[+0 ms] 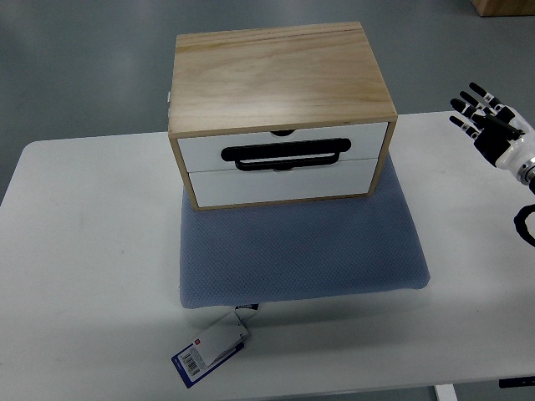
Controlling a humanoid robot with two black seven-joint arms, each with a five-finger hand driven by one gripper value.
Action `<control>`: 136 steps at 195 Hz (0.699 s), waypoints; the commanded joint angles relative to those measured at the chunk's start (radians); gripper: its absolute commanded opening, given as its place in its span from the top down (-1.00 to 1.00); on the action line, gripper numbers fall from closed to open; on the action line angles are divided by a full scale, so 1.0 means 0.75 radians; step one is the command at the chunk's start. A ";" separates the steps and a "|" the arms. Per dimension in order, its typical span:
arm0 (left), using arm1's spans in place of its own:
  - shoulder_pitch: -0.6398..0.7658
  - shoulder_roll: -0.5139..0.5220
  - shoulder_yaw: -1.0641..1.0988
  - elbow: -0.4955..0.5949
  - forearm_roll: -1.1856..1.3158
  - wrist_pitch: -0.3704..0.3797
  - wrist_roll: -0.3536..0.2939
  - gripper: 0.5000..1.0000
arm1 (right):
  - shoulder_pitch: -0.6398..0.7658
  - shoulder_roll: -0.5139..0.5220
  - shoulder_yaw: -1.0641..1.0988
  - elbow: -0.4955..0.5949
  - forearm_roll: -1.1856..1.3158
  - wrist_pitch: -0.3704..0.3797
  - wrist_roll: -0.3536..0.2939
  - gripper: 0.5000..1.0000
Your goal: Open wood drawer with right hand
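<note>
Sits shut on a blue quilted pad (301, 251) at the back middle of the white worktop (84, 267): a pale wooden box with two white drawer fronts (284, 163) and a black bar handle (284, 154) across the upper one. Hovers well apart at the right edge, holding nothing, fingers (472, 104) spread: right hand (489, 125). Best to reach leftward, hook under the bar, then pull straight toward the near edge, steadily, lest the box slide on the pad.
</note>
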 commanded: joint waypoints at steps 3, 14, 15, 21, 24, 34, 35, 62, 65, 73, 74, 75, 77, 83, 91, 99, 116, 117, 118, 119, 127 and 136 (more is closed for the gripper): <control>-0.001 0.000 0.000 0.000 0.000 0.000 0.000 -1.00 | 0.000 -0.005 0.007 -0.002 0.002 0.000 0.000 -0.73; -0.001 0.000 0.000 0.000 0.000 0.000 0.000 -1.00 | 0.002 -0.005 0.007 -0.006 0.010 -0.002 -0.002 -0.73; 0.001 0.000 0.000 0.000 0.000 0.000 0.000 -1.00 | 0.004 -0.005 0.009 -0.006 0.012 -0.002 0.000 -0.73; 0.001 0.000 0.000 0.000 0.000 0.000 0.000 -1.00 | 0.010 -0.005 0.012 -0.008 0.014 -0.002 0.000 -0.73; 0.001 0.000 0.000 0.000 0.000 0.000 0.000 -1.00 | 0.014 -0.005 0.012 -0.010 0.014 -0.002 -0.002 -0.73; -0.001 0.000 0.000 0.000 0.000 0.000 0.000 -1.00 | 0.025 -0.009 0.014 -0.030 0.016 -0.002 -0.002 -0.73; -0.001 0.000 0.000 0.000 0.000 0.000 0.000 -1.00 | 0.025 -0.009 0.014 -0.030 0.016 -0.002 -0.002 -0.73; -0.001 0.000 0.000 0.000 0.000 0.000 0.000 -1.00 | 0.025 -0.027 0.009 -0.055 0.016 -0.002 -0.004 -0.73; -0.001 0.000 0.000 0.000 0.000 0.000 0.000 -1.00 | 0.025 -0.027 0.009 -0.055 0.016 -0.002 -0.004 -0.73; -0.001 0.000 0.000 0.000 0.000 0.000 0.000 -1.00 | 0.027 -0.027 0.005 -0.069 0.016 -0.004 -0.006 -0.73; -0.001 0.000 0.000 0.000 0.000 0.000 0.000 -1.00 | 0.027 -0.027 0.005 -0.069 0.016 -0.004 -0.006 -0.73; -0.001 0.000 0.000 0.000 0.000 0.000 0.000 -1.00 | 0.027 -0.027 0.005 -0.073 0.014 -0.004 -0.006 -0.73; 0.001 0.000 0.000 0.000 0.000 0.000 0.000 -1.00 | 0.027 -0.027 0.007 -0.075 0.014 -0.004 -0.006 -0.73; 0.001 0.000 0.000 0.000 0.000 0.000 0.000 -1.00 | 0.027 -0.027 0.007 -0.075 0.014 -0.004 -0.006 -0.73; -0.001 0.000 0.000 0.000 0.000 0.000 0.000 -1.00 | 0.025 -0.027 0.009 -0.079 0.012 -0.004 -0.004 -0.73; -0.001 0.000 0.000 0.000 0.000 0.000 0.000 -1.00 | 0.025 -0.029 0.009 -0.079 0.012 -0.002 -0.002 -0.73; 0.001 0.000 0.000 0.000 0.000 0.000 0.000 -1.00 | 0.029 -0.062 -0.003 -0.079 0.012 0.000 -0.002 -0.73; 0.001 0.000 0.000 0.000 0.000 0.000 0.000 -1.00 | 0.029 -0.072 -0.007 -0.079 0.012 0.002 -0.002 -0.73; 0.001 0.000 0.000 0.000 0.000 0.000 0.000 -1.00 | 0.029 -0.072 -0.007 -0.079 0.012 0.002 -0.002 -0.73; -0.001 0.000 0.000 0.000 0.000 0.000 0.000 -1.00 | 0.029 -0.082 -0.009 -0.079 0.014 0.002 -0.002 -0.73; -0.001 0.000 0.000 0.000 0.000 0.000 0.000 -1.00 | 0.031 -0.115 -0.015 -0.079 0.020 0.010 -0.002 -0.73; -0.001 0.000 0.000 0.000 0.000 0.000 0.000 -1.00 | 0.031 -0.168 -0.049 -0.081 0.020 0.027 0.004 -0.73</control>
